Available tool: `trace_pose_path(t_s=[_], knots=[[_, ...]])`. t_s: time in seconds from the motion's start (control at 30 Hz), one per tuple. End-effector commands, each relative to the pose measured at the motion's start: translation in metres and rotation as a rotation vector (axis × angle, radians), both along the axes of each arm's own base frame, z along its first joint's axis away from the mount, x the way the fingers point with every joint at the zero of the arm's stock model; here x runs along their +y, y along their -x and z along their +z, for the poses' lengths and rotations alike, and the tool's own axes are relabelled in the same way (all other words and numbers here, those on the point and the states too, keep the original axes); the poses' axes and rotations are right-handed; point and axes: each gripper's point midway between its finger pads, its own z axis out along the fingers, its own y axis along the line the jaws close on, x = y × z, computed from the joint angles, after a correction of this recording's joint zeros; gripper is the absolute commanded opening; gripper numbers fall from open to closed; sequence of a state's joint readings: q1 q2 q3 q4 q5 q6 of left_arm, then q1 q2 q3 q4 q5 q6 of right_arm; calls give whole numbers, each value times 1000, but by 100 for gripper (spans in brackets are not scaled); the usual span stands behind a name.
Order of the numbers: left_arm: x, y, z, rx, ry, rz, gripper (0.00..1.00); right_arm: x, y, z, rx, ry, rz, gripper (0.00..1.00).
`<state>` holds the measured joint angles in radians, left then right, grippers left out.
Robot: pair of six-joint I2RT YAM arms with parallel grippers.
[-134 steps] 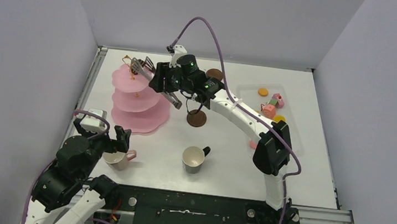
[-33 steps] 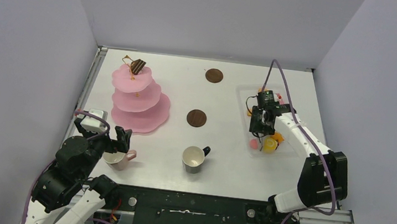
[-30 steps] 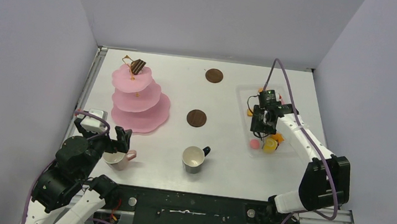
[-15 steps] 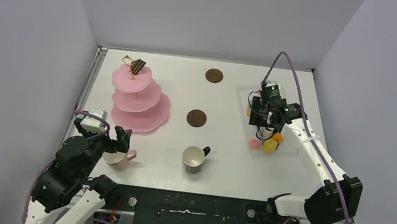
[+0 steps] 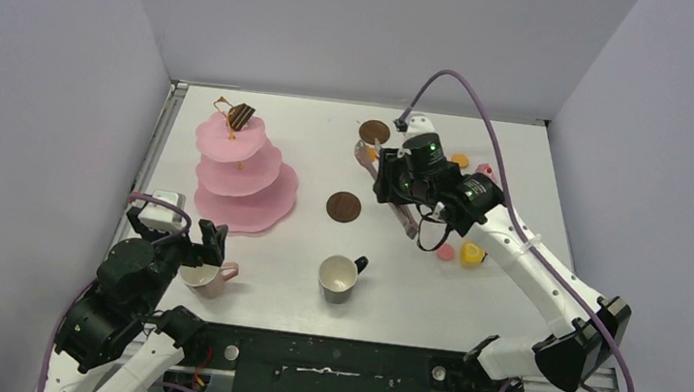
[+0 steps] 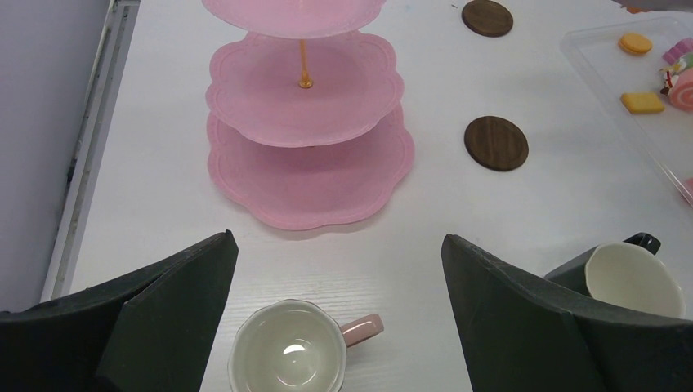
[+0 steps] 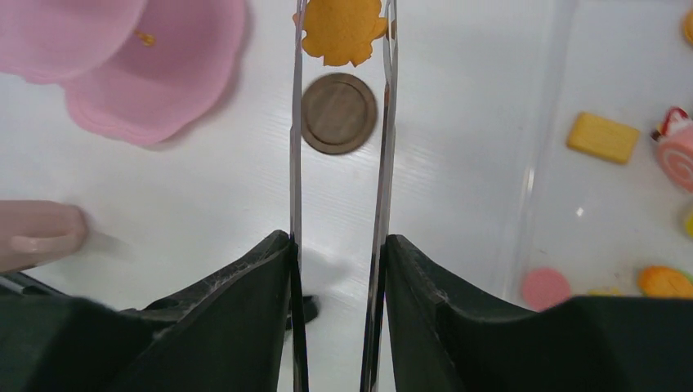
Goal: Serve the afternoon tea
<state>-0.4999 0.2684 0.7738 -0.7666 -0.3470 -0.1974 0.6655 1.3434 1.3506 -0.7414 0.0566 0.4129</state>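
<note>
At the lower left of the top view, the left pincer is being held released, its fingers spread wide just above the pink mug, which is standing upright on the bench. Above that, at centre left, the pink three-tier stand is being topped by a slice of chocolate cake. Near the bottom centre, the black mug is being left upright, apart from both coasters. One brown coaster is lying mid-frame, the other further up. Right of centre, the right pincer is being kept clenched on the long metal tongs, and an orange biscuit is being gripped between their tips above the far coaster. At far right, a yellow biscuit and a pink disc are lying in the clear tray.
</note>
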Motion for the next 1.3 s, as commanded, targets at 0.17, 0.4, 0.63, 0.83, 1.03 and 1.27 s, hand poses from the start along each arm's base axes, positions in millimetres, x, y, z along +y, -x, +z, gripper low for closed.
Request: trace_pose_path(t_s=[0.17, 0.4, 0.63, 0.83, 1.03, 1.27], knots=[[6, -1, 14, -66, 17, 31, 96, 127, -10, 80, -215, -216, 221, 42], [5, -1, 15, -68, 22, 26, 96, 188, -12, 89, -251, -230, 319, 43], [4, 1, 14, -69, 29, 15, 96, 227, -15, 83, -265, -226, 382, 44], [2, 0, 14, -68, 27, 9, 96, 245, -20, 75, -278, -183, 402, 44], [2, 0, 13, -64, 26, 5, 96, 248, -26, 64, -278, -146, 394, 45], [2, 0, 13, -65, 27, 8, 96, 250, -31, 63, -275, -117, 392, 52]])
